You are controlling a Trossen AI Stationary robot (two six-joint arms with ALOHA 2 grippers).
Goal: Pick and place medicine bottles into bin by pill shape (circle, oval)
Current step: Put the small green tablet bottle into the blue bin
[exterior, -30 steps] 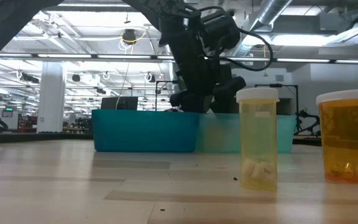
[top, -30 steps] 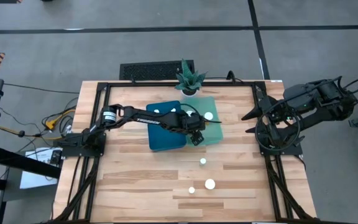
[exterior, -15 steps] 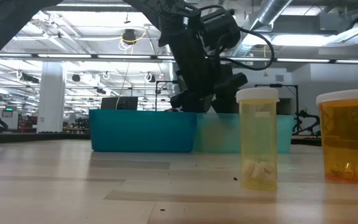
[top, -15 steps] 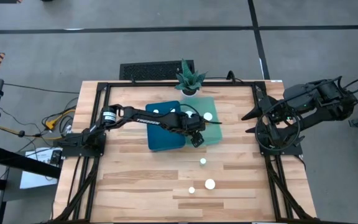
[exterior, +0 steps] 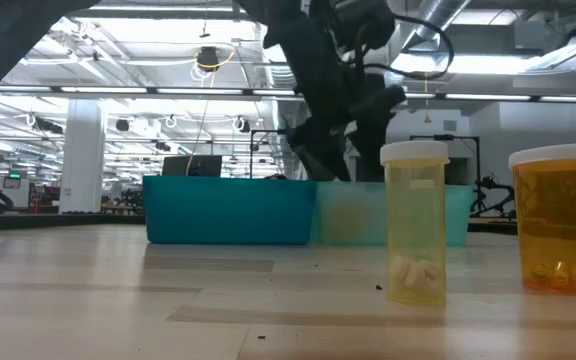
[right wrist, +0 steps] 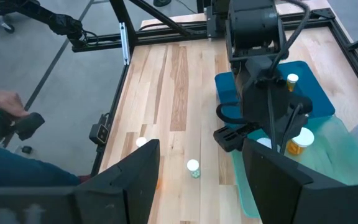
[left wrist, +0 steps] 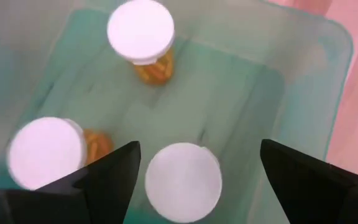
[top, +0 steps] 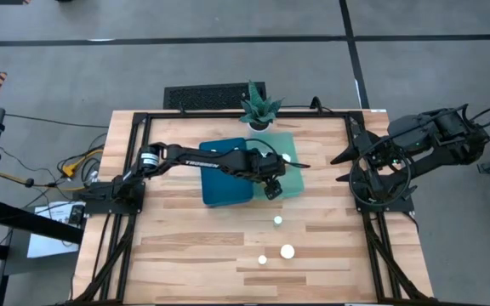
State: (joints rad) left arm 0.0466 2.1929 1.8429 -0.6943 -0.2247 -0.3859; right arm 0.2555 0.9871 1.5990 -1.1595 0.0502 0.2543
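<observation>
Bottles with white caps sit in two places: three stand upright in the pale green bin (top: 289, 174), seen from the left wrist as one bottle (left wrist: 143, 38) toward the far wall, one (left wrist: 48, 151) at the near side and a third (left wrist: 183, 181) directly beneath the left gripper (left wrist: 197, 168), whose dark fingers (left wrist: 114, 171) stand wide apart on either side of its cap without touching it. From above, that left gripper (top: 270, 180) hangs over the pale green bin, with the dark teal bin (top: 225, 183) beside it, the arm reaching in from the left edge of the desk (top: 185, 246). A bottle cap (top: 214, 153) shows inside the teal bin as well. Three more bottles are loose on the bare wood nearer the front edge: one (top: 277, 221) just in front of the bins, and a pair (top: 287, 252) (top: 262, 260) close together farther forward. At desk level, a yellowish bottle (exterior: 415, 222) with pale pills at its bottom and an orange one (exterior: 563, 220) stand upright in front of the bins. The right gripper (right wrist: 197, 180) is parked at the desk's right side, its fingers spread wide and empty. A potted green plant (top: 258, 109) stands at the back edge, behind the bins.
</observation>
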